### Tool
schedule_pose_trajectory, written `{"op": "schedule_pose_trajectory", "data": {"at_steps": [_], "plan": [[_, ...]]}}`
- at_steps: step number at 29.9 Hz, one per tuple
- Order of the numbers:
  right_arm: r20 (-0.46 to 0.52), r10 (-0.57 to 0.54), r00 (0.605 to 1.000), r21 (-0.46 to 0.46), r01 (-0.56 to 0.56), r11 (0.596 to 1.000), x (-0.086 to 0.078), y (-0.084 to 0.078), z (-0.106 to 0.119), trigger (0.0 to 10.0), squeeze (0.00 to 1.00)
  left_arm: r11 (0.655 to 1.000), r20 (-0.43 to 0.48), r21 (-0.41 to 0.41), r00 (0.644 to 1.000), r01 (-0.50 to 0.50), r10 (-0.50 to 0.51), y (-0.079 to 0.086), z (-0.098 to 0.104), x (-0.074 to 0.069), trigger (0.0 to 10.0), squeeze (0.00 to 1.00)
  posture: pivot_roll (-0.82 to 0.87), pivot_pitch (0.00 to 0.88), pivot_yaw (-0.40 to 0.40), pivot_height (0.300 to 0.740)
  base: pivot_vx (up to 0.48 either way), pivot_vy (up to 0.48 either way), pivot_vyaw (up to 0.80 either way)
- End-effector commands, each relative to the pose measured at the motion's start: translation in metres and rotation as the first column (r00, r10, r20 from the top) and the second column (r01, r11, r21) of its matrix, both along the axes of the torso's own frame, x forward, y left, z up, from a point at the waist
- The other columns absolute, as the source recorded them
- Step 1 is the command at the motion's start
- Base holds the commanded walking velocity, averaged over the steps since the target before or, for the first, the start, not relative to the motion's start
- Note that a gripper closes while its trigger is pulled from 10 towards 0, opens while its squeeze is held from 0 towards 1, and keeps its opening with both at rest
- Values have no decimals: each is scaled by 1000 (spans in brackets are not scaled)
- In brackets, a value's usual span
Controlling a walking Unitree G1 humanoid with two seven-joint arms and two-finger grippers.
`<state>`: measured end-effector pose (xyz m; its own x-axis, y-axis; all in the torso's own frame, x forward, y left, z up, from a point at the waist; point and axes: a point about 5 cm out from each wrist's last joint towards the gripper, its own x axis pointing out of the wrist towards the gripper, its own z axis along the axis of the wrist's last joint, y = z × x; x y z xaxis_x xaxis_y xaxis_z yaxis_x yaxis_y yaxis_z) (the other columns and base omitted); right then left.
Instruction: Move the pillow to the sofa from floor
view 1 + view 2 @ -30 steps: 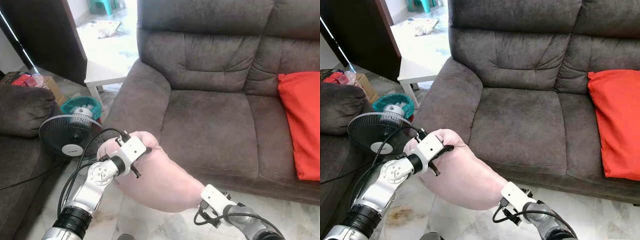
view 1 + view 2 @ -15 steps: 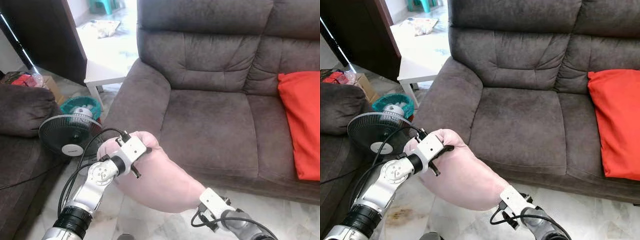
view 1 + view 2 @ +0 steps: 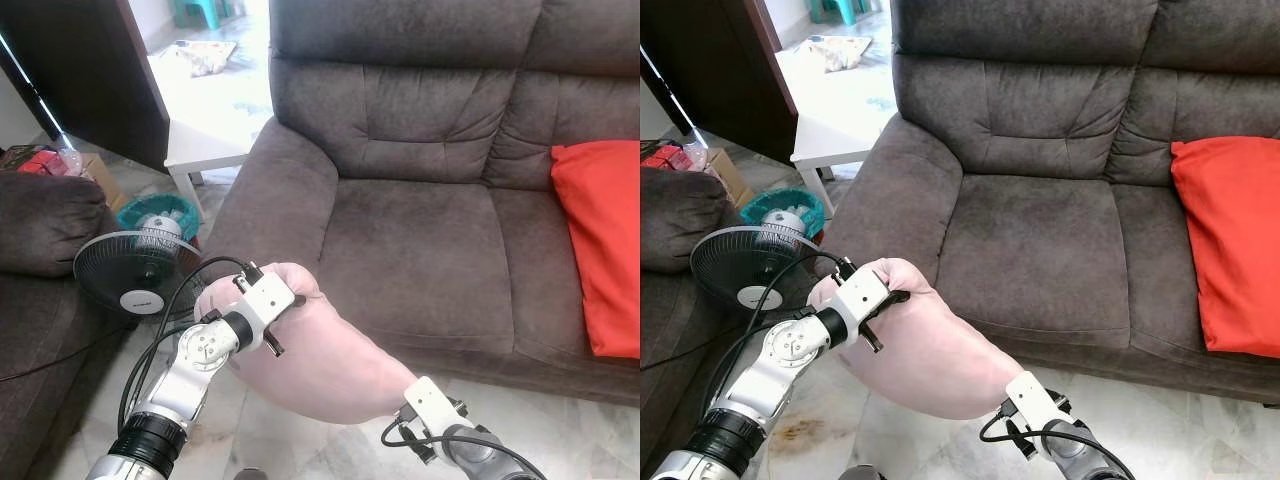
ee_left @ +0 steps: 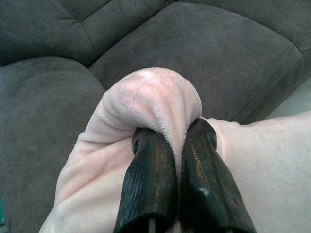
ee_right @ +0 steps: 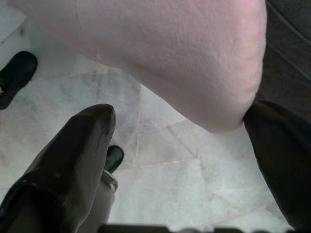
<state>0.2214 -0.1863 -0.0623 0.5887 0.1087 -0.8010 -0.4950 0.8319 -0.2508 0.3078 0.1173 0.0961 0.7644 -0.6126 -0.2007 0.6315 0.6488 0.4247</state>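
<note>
nearest, the right pincer (image 5: 180, 145) gapes wide beneath the pillow's (image 3: 320, 355) low end, gripping nothing. the left pincer (image 4: 177, 170) pinches a fold at its upper left corner, holding it clear of the floor (image 3: 1200, 430). soft, light and saggy; gathered corners suit grasping. beyond lies the sofa (image 3: 420, 240).

Two silver arms w/ round machined joints, black ribbed cuffs lower down, white boxy wrist housings, looped black cables. Left end effector (image 4: 177, 179) & right end effector (image 5: 184, 160): long glossy black fingers, rounded tips
</note>
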Motion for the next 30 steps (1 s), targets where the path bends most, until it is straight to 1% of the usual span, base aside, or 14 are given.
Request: {"op": "schedule_pose_trajectory", "data": {"at_steps": [1,4,11,15,21,22,25,28,30], "plan": [[-6,-3,1000,7,3,1000,-2,2,-1,10000,0,998,118,-61,993,26,-19,-4,29,6,10000,0,183,75,3,740,0,0,0],[36,-6,999,-37,8,999,2,1,1,10000,0,998,117,-63,993,28,-20,-5,29,6,10000,0,185,73,2,740,0,0,0],[85,-54,995,-67,60,996,9,-3,6,10000,0,997,118,-65,993,34,-27,-6,30,6,10000,0,187,71,2,740,0,0,0],[74,-23,997,-57,27,998,9,2,5,10000,0,996,126,-73,991,52,-43,-6,34,5,10000,0,190,70,1,740,0,0,0],[42,-19,999,-73,22,997,4,1,1,10000,0,994,148,-81,987,80,-67,-7,43,3,10000,0,198,71,-1,740,0,0,0],[28,3,1000,-91,-1,996,1,1,-1,10000,0,991,152,-81,984,103,-90,-8,47,1,10000,0,202,71,-2,740,0,0,0],[27,-1,1000,-90,3,996,0,2,-1,10000,0,990,151,-78,983,116,-103,-9,49,0,10000,0,206,72,-2,740,0,0,0],[49,-4,999,-89,8,996,4,0,2,10000,0,988,135,-59,981,145,-136,-11,49,-3,10000,0,207,73,-2,740,0,0,0],[54,-7,998,-86,11,996,5,0,2,10000,0,986,124,-30,980,161,-156,-12,47,-6,10000,0,207,73,-2,740,0,0,0]]}}
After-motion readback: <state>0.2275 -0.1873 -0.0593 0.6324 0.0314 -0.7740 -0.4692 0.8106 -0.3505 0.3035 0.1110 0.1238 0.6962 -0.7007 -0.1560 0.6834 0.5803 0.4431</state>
